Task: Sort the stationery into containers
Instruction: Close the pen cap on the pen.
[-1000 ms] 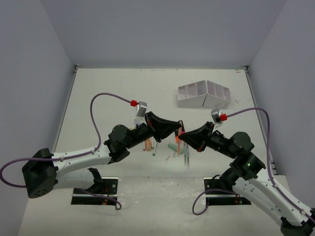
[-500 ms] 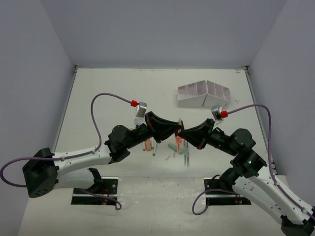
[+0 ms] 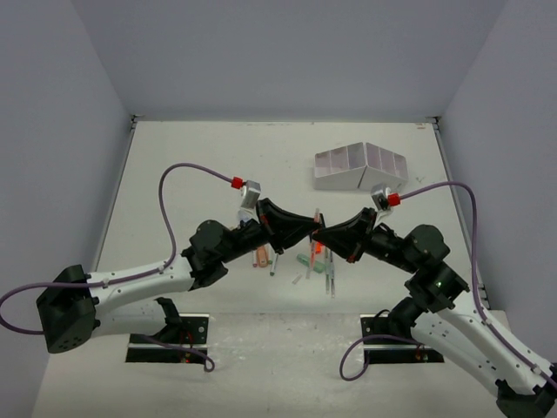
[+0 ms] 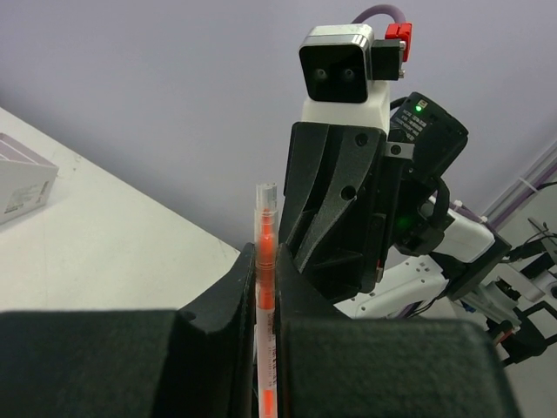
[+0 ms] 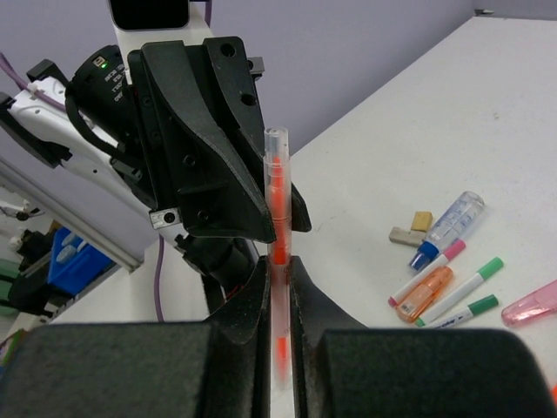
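my left pincer (image 4: pixel 264 261) and my right pincer (image 5: pixel 278 274) meet tip to tip above the worktop (image 3: pixel 191 174), both clamped on one orange pen (image 5: pixel 277 192) that stands upright between them. loose pens (image 5: pixel 459 292) lie on the worktop beneath. the white organizer (image 3: pixel 359 167) sits well apart, far right.

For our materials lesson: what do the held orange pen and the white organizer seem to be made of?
The orange pen: likely clear glossy plastic; its orange core shows through the barrel. The white organizer: probably matte plastic or card; thin flat walls, no shine visible.
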Controlling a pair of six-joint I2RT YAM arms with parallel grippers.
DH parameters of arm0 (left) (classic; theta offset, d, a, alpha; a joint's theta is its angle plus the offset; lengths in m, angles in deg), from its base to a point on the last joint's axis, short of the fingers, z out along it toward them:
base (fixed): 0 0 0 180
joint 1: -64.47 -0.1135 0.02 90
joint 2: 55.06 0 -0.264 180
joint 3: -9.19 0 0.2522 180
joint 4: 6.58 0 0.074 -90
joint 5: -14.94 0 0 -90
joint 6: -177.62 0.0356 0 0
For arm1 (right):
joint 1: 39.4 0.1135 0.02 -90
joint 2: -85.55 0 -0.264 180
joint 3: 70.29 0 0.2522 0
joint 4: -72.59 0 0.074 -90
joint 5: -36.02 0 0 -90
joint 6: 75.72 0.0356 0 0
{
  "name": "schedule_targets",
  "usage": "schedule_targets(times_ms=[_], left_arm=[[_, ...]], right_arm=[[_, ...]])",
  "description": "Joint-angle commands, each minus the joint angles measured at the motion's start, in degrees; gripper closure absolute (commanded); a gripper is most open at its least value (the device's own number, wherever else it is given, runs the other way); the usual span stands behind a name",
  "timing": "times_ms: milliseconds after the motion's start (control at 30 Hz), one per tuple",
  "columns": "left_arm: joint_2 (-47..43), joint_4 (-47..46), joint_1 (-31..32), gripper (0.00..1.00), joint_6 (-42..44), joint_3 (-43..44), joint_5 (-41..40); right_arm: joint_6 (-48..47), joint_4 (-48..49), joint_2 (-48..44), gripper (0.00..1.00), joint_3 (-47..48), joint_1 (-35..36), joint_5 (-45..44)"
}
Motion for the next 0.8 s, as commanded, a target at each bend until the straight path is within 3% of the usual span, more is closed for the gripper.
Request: schedule_targets(times_ms=[0,100,233,400,433,533,767], left_arm=[[-3.27,-0.62,-0.05,1.00,2.82,0.31,1.99],[-4.01,-1.51,0.04,1.00,3.07,1.02,3.99],[-3.84,-3.22,0.04,1.00,2.30,1.36,4.69],[-3.93,-5.31,0.04,1.00,1.48,1.10,4.41],[-3.93,-5.53,0.04,1.00,1.41,1.10,4.33],[-3.93,-5.36,0.04,1.00,1.15,1.26,3.97],[-4.15,-3.93,0.13,1.00,1.44,1.67,3.90]], right_arm=[[-0.24,4.93,2.79,0.91,0.76,0.29,5.00],[0.92,8.01,5.40,0.73,0.30,0.29,9.37],[2.37,11.17,6.68,0.70,-0.81,0.29,11.50],[2.79,12.37,8.18,0.76,-0.13,0.29,13.55],[2.65,12.43,8.10,0.86,-0.21,0.29,13.53],[2.28,12.32,7.34,1.00,-1.06,0.36,12.59],[1.81,12.49,6.01,1.00,-1.72,0.36,11.54]])
